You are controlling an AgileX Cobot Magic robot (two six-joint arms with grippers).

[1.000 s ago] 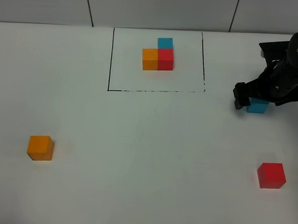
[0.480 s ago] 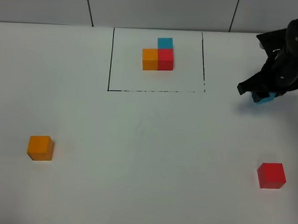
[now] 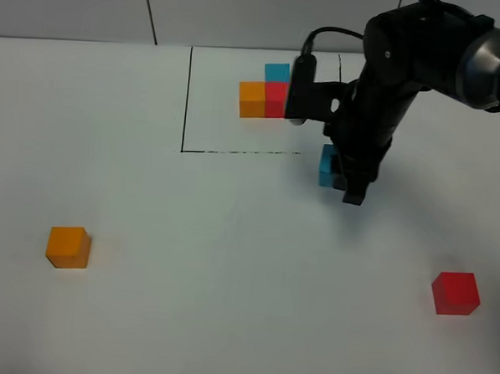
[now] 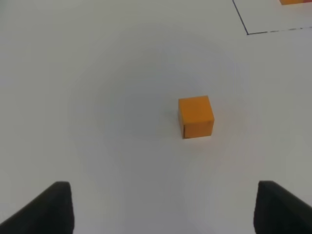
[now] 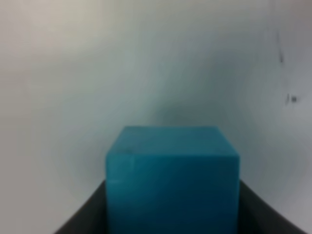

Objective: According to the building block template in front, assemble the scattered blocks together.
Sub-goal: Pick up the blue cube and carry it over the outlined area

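Pinching the blue block [image 3: 326,164] in the right gripper [image 3: 338,176] beside the template [image 3: 266,93] for matching, left gripper [image 4: 161,207] open well short of the orange block [image 4: 195,117].

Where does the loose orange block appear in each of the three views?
Exterior high: the orange block sits alone at the lower left.
Left wrist: the block lies near the middle, ahead of the open left gripper.
Right wrist: not in it; the blue block fills the lower middle of the view.
Shared landmark: the frame's corner, also in the left wrist view.
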